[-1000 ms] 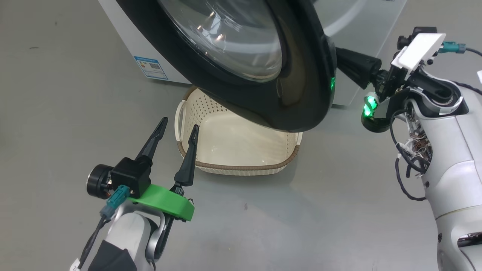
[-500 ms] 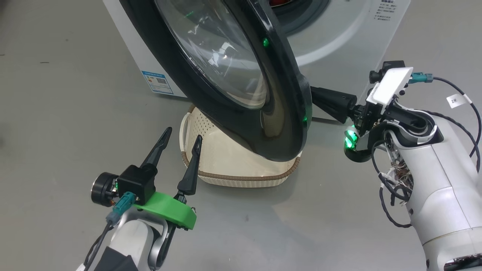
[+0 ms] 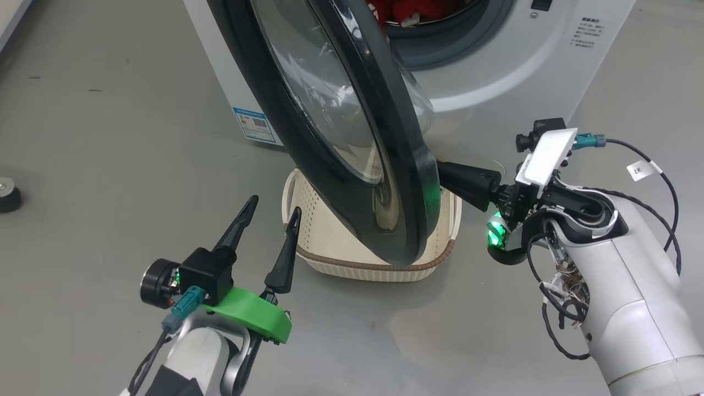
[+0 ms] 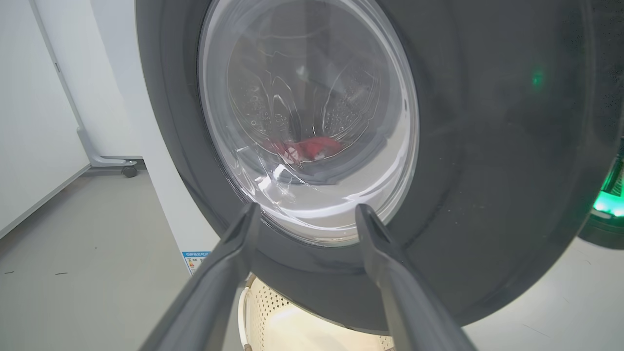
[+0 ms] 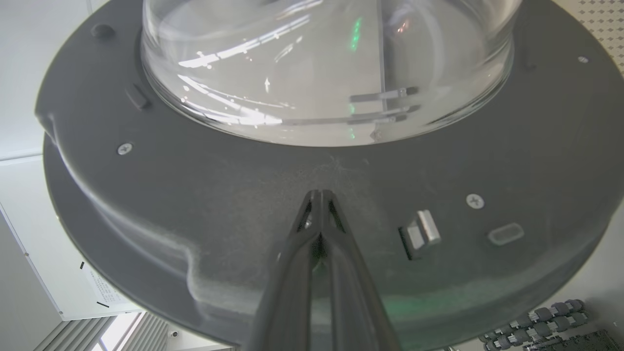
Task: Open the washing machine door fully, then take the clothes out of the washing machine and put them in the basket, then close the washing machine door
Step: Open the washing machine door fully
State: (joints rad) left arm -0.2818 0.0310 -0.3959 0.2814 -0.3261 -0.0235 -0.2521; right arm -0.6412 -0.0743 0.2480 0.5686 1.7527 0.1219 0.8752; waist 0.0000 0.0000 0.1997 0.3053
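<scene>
- As the right gripper (image 5: 319,195) shoves, fingers pinched shut on nothing, tips against the inner rim of the door (image 3: 352,137) just under the glass bowl (image 5: 326,63), the door has swung wider than a second ago.
- The camera has shifted too, but the door's angle to the washer (image 3: 495,71) looks bigger. The red clothes (image 3: 407,10) now show, lying inside the drum.
- My read: the opening step is nearly done but not finished, and the clothes should be reachable soon.
- The door stands upright, almost edge-on from the head and roughly square to the washer front. Its outer face looks to the robot's left, the bowl bulges right, and the free edge points toward the robot.
- Left gripper (image 3: 275,204) — spread wide, empty, just beside the basket's left end, aimed at the door's outer face.
- Basket (image 3: 379,269) — on the floor (image 3: 110,137) before the washer, under the door's lower edge.
</scene>
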